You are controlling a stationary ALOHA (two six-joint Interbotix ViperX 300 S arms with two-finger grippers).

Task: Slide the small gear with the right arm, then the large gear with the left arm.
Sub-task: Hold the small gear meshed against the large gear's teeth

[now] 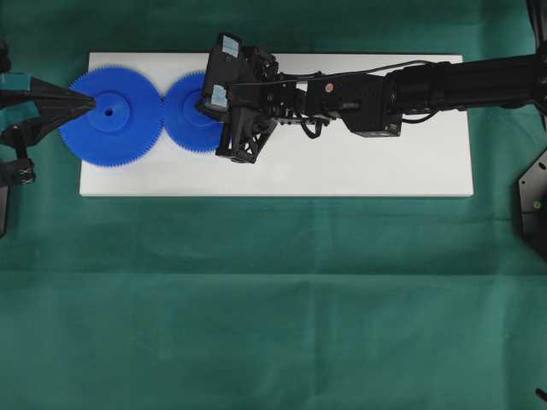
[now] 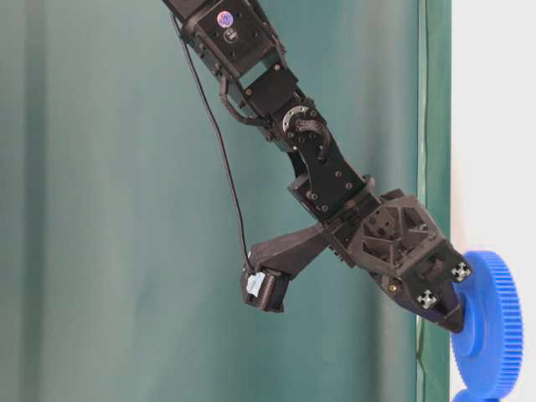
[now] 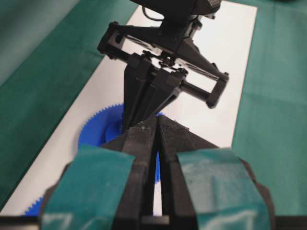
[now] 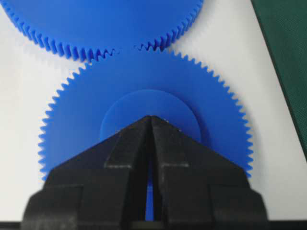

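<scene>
The large gear [image 1: 115, 117] lies at the left end of the white board [image 1: 342, 162], and its teeth meet those of the small gear [image 1: 184, 115] to its right. My right gripper [image 1: 203, 107] is shut, its pointed tip resting on the small gear's raised hub [image 4: 144, 108]; the right wrist view shows the tip [image 4: 151, 118] over that hub, with the large gear [image 4: 100, 24] beyond. My left gripper [image 1: 91, 102] is shut too, its tip over the large gear just left of the centre hole. In the left wrist view its closed tip [image 3: 157, 120] points at the small gear [image 3: 98, 127].
The board sits on a green cloth [image 1: 273, 299] that covers the table. The right arm [image 1: 402, 85] stretches across the board from the right. Bare board lies to the right of the gears and towards the near edge.
</scene>
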